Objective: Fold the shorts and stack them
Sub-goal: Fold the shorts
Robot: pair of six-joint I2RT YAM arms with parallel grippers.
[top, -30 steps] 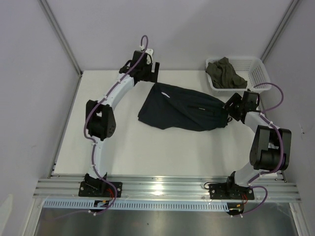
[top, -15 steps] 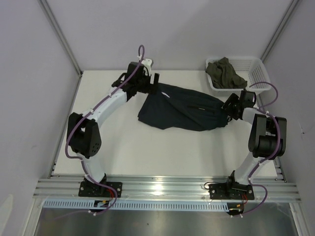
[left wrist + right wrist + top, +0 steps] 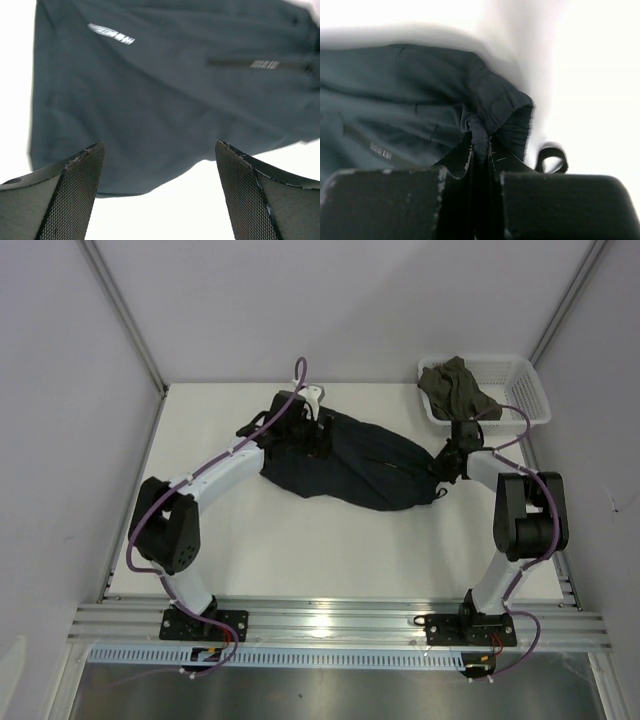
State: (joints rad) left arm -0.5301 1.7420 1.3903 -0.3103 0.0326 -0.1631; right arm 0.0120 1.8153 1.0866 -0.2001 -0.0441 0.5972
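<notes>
The dark teal-navy shorts [image 3: 372,472] lie spread across the back middle of the white table [image 3: 300,550]. In the left wrist view the shorts [image 3: 165,100] fill the upper part, with a small white label [image 3: 111,34] at top left. My left gripper [image 3: 308,440] hangs over their left end, open [image 3: 160,146], with only fabric edge and table below its fingers. My right gripper [image 3: 443,468] is at the right end, shut [image 3: 480,142] on a bunched pinch of the shorts [image 3: 420,95] at the waistband. A black drawstring loop [image 3: 551,156] hangs beside it.
A white basket [image 3: 525,390] stands at the back right corner with an olive garment [image 3: 458,388] in it. Grey walls close in the table on the left, back and right. The arm bases sit on the metal rail [image 3: 330,620] at the near edge.
My right gripper has shut on the waistband end and shifted left, bunching the shorts. My left arm has come down from the back edge to over the shorts' left end.
</notes>
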